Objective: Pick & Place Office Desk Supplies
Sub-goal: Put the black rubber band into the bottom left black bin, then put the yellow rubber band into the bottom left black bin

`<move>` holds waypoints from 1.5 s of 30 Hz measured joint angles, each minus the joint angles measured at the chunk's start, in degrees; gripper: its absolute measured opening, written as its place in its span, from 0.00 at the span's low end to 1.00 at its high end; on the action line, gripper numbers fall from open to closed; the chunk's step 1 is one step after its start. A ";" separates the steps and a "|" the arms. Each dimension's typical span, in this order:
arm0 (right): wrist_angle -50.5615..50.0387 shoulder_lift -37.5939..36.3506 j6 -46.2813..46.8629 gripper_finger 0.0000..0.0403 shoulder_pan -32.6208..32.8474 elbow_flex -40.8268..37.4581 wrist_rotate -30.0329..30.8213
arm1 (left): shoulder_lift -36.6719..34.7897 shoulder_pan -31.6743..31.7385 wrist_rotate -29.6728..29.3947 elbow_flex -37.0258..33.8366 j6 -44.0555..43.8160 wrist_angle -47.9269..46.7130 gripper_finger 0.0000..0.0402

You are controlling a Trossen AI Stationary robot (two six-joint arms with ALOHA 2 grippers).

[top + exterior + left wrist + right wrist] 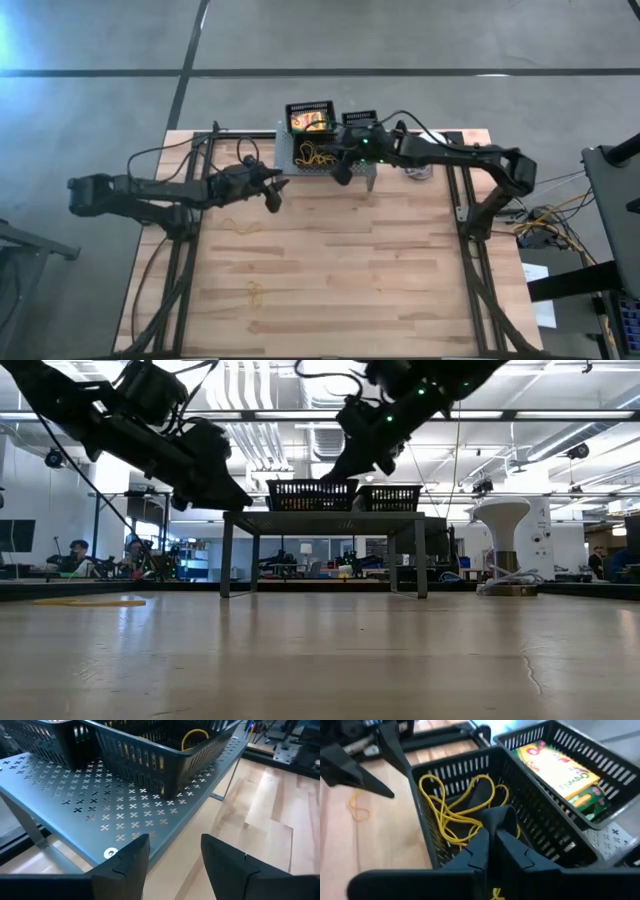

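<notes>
Right wrist view: the right claw [492, 842] hung just above a black lattice basket [432, 842], its jaws nearly together, gripping nothing that could be seen.
Directly under the claw: a tangle of yellow rubber bands [455, 812] lay in that basket, so that sorting looked done.
Just beside the claw: a second basket [580, 757] held crayon boxes [560, 770], which also looked placed.
Third basket: another one [360, 119] stood near the claw on the same shelf; its contents could not be made out.
Under the baskets: a grey perforated shelf [100, 805] carried them above the counter [380, 260].
Farther out: the left claw [172, 857] hovered open and empty at the shelf's edge.
Left to do: a yellow loop [240, 224] lay on the counter near the left claw, and another [254, 291] well apart from both claws; probably these remained to be picked.
In the way: the shelf's edge and legs stood close to the left claw; the basket walls hemmed the right claw.
</notes>
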 joint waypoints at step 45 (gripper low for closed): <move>15.14 -10.57 -8.77 0.12 19.63 -12.72 15.59 | -16.46 -10.28 -11.77 9.37 -1.90 -35.00 0.47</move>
